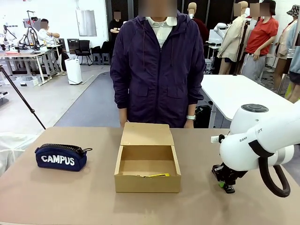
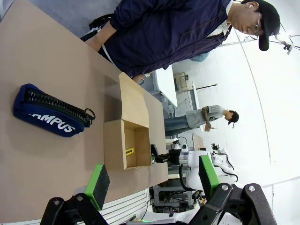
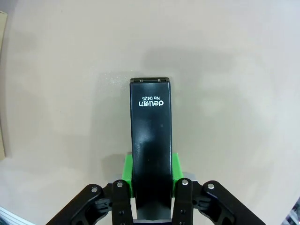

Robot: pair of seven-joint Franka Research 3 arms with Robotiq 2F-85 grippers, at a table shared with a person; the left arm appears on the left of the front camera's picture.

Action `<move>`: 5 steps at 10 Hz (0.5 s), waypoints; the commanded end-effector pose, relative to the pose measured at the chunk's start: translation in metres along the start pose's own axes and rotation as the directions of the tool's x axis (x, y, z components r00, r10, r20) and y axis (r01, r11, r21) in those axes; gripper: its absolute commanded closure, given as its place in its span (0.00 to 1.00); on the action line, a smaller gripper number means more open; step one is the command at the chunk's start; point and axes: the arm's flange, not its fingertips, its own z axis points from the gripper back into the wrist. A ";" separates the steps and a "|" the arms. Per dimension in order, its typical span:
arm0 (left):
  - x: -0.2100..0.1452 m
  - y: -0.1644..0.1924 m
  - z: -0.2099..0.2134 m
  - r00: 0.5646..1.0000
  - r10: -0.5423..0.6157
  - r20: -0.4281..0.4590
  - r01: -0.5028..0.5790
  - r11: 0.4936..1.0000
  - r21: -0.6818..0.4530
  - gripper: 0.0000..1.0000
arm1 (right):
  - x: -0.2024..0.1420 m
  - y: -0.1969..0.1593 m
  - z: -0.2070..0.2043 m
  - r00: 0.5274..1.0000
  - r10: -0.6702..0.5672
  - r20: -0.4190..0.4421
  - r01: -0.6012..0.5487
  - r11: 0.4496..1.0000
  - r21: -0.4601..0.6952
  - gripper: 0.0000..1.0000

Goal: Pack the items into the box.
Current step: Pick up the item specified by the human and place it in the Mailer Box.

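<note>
The brown cardboard box [image 1: 147, 183] stands open mid-table, its flap lid laid back toward the person. The yellow-and-black utility knife [image 1: 157, 175] lies on its floor by the near wall. To the right of the box, my right gripper [image 1: 225, 183] is down at the tabletop. In the right wrist view it [image 3: 151, 171] is shut on the black stapler [image 3: 151, 126], green pads against both its sides. Whether the stapler rests on the table I cannot tell. My left gripper [image 2: 152, 180] hangs open, high above the table, looking down on the box [image 2: 115, 143] and knife [image 2: 130, 152].
A navy "CAMPUS" zip pouch [image 1: 61, 157] lies at the left of the table. A person in a dark purple jacket [image 1: 157, 65] stands at the far edge right behind the box, arms down. Bare tabletop [image 1: 56, 197] spreads in front of the pouch and box.
</note>
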 end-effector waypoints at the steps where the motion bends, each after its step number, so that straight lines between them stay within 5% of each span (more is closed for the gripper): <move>1: 0.000 -0.001 0.000 1.000 0.000 0.007 0.000 1.000 -0.020 0.00 | -0.024 -0.004 0.004 1.000 0.017 0.009 -0.017 0.999 0.029 1.00; 3: 0.000 -0.001 0.000 1.000 0.000 0.007 0.000 1.000 -0.020 0.00 | -0.024 -0.004 0.014 0.999 0.030 0.024 -0.031 0.998 0.061 1.00; 5: 0.000 -0.001 0.000 1.000 0.000 0.007 0.000 1.000 -0.020 0.00 | -0.024 -0.010 0.069 0.999 0.026 0.027 -0.026 0.999 0.026 1.00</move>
